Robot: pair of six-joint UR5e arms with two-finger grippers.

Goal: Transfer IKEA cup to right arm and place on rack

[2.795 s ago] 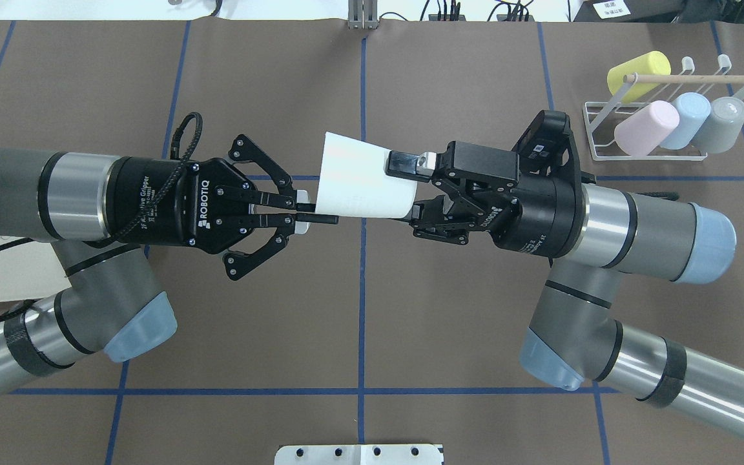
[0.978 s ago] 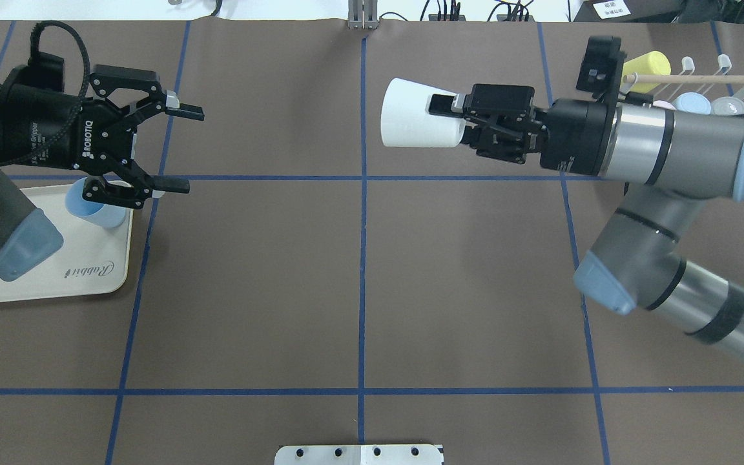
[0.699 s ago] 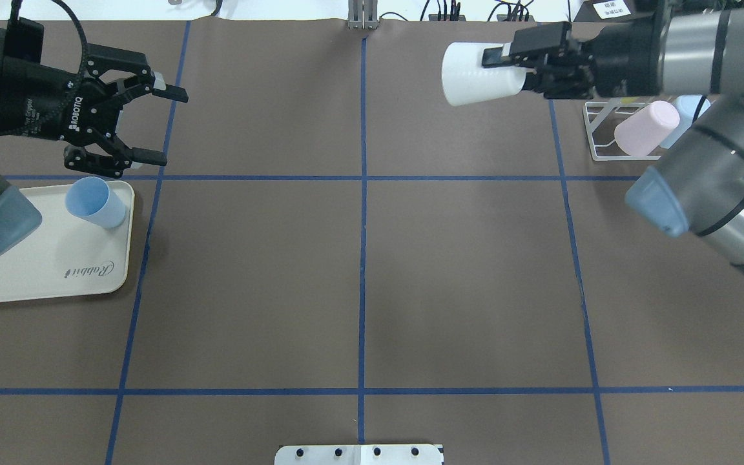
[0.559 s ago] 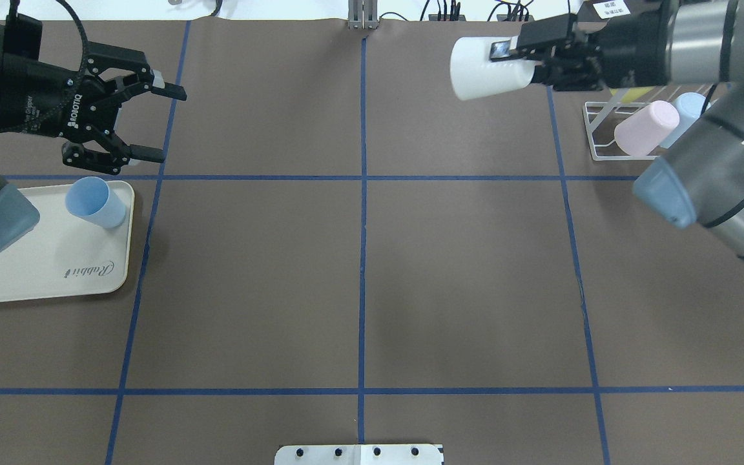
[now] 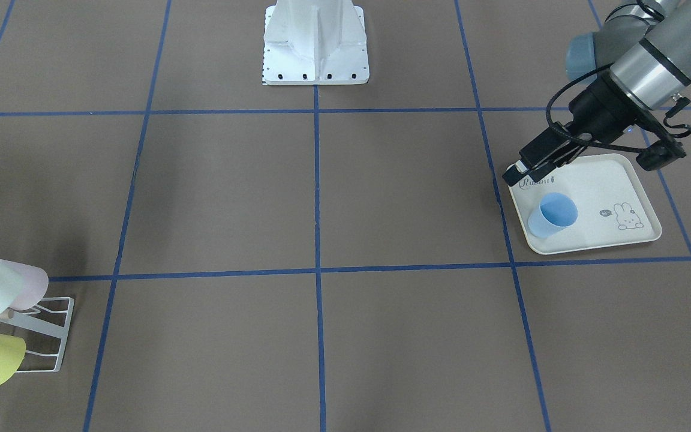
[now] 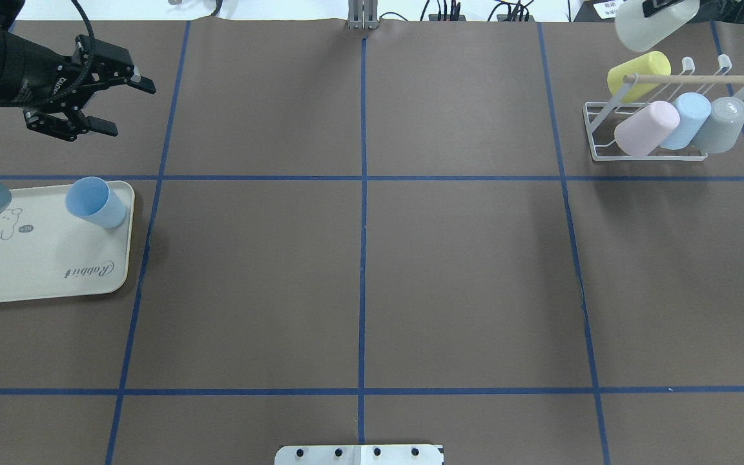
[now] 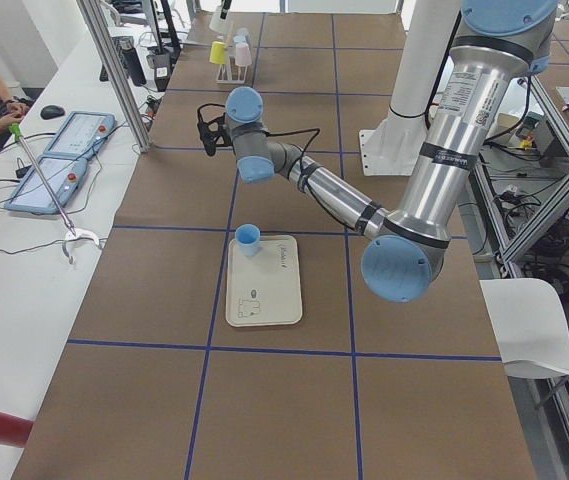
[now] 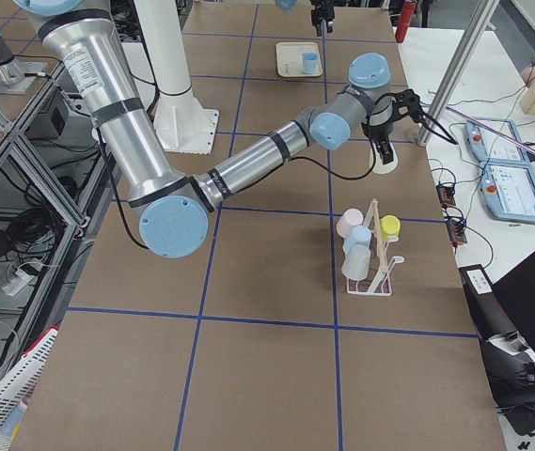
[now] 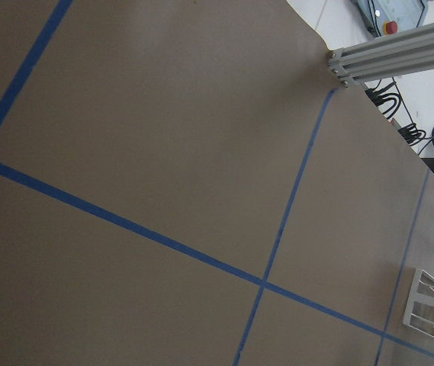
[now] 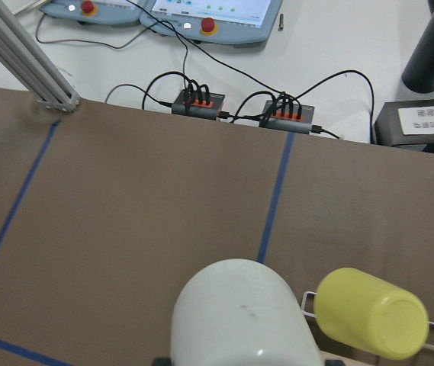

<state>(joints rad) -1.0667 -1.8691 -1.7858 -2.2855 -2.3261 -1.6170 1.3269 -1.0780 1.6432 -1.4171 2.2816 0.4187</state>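
Since the white tapered plastic cup (image 6: 653, 24) hangs clear of the table at the top right corner of the overhead view, with a black finger of the right gripper (image 6: 664, 8) pressed on its wall, I judge that gripper clamped on it, though the frame cuts most of it off. In the right wrist view the cup's open mouth points away from the hand, which suits sliding its mouth over a prong. It is near the yellow cup (image 6: 637, 72), over or just beyond the back of the small white wire rack with a wooden rod (image 6: 643, 155); I cannot tell which. Two bare white prongs (image 6: 687, 62) stand right of the yellow cup. The pink cup (image 6: 646, 127), pale-blue cup (image 6: 685, 119) and grey cup (image 6: 721, 123) lean bottom-up in front, likely to drain.

At upper left the left gripper (image 6: 128, 108) hovers empty, jaws spread, beyond the cream rectangular tray (image 6: 36, 284); its share of the handover looks done. A blue cup (image 6: 95, 201) stands mouth-up in the tray's upper right corner. The tray bears the cursive word "Rabbit" (image 6: 90, 270) and a rabbit drawing (image 6: 2, 224). White lettering on the left gripper's body is too foreshortened to read.
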